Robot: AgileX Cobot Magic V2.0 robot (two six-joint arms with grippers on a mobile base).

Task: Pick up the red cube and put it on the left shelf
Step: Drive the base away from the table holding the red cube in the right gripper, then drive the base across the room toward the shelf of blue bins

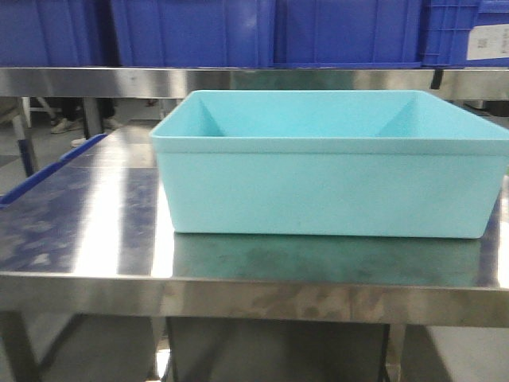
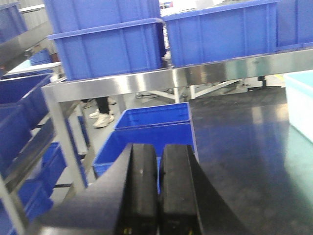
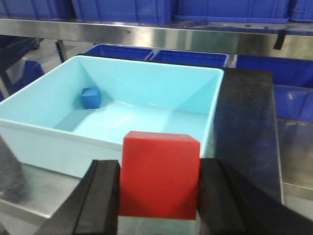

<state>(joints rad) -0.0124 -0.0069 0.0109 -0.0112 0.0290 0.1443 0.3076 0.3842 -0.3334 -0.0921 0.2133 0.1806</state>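
Note:
The red cube [image 3: 160,176] is clamped between the two black fingers of my right gripper [image 3: 161,166], held well above the steel table [image 3: 34,191] in front of the light cyan bin [image 3: 29,132]. My left gripper [image 2: 160,149] is shut with nothing between its pads and hangs over the table's left end. The left shelf [image 2: 22,117], a tiered steel rack carrying blue crates, shows at the far left of the left wrist view, well away from both grippers. Neither gripper shows in the front view.
A small blue cube [image 3: 91,97] lies in the cyan bin's far left corner. The bin [image 1: 326,171] takes up the table's middle. A steel shelf [image 1: 95,81] with big blue crates [image 1: 191,32] runs above the table's back. Blue crates [image 2: 146,127] stand low beyond the left edge.

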